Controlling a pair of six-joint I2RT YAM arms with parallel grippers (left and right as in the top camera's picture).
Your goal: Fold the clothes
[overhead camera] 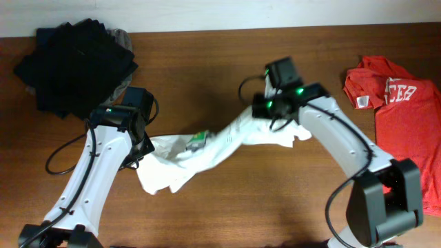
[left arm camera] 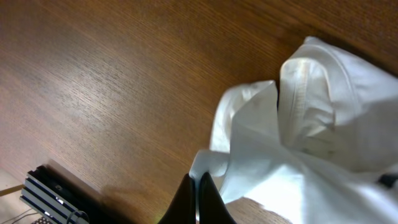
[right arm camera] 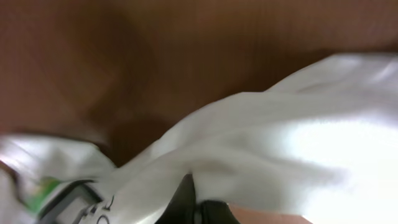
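The white T-shirt lies crumpled and stretched across the middle of the brown table, its green badge facing up. My left gripper is shut on an edge of the shirt at its left end, well above the table. My right gripper is shut on the shirt at its upper right end and holds that part lifted above the table. Dark lettering and the badge show at the lower left of the right wrist view.
A pile of black folded garments sits at the back left corner. A red T-shirt with white lettering lies at the right edge. The table's near-left edge and a dark device show in the left wrist view.
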